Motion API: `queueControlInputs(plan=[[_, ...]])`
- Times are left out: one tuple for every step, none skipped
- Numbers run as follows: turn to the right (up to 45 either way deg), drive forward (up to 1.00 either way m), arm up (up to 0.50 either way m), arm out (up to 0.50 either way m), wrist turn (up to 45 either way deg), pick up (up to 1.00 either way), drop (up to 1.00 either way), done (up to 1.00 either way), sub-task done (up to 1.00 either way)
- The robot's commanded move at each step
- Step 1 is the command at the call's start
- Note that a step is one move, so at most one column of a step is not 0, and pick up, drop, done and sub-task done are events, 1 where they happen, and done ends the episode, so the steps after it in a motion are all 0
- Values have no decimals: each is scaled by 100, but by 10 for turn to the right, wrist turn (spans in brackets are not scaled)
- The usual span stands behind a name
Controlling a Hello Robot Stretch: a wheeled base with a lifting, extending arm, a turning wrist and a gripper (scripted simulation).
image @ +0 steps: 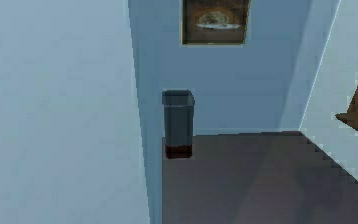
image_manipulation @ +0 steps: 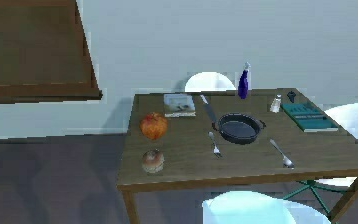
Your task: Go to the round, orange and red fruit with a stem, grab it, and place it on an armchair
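Observation:
A round orange and red fruit lies on the wooden table in the arm side view, near the table's left edge. Just in front of it sits a small round brownish thing.
The table also bears a dark pan, a blue bottle, two books, a shaker and cutlery. White chairs ring it. In the forward view a dark bin stands by a blue wall corner under a picture.

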Motion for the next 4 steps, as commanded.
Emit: queueControlInputs(plan=[[0,0,38,0,0,0,0,0,0],[0,0,0,48,0,0,0,0,0],[0,0,0,0,450,0,0,0,0],[0,0,0,0,450,0,0,0,0]])
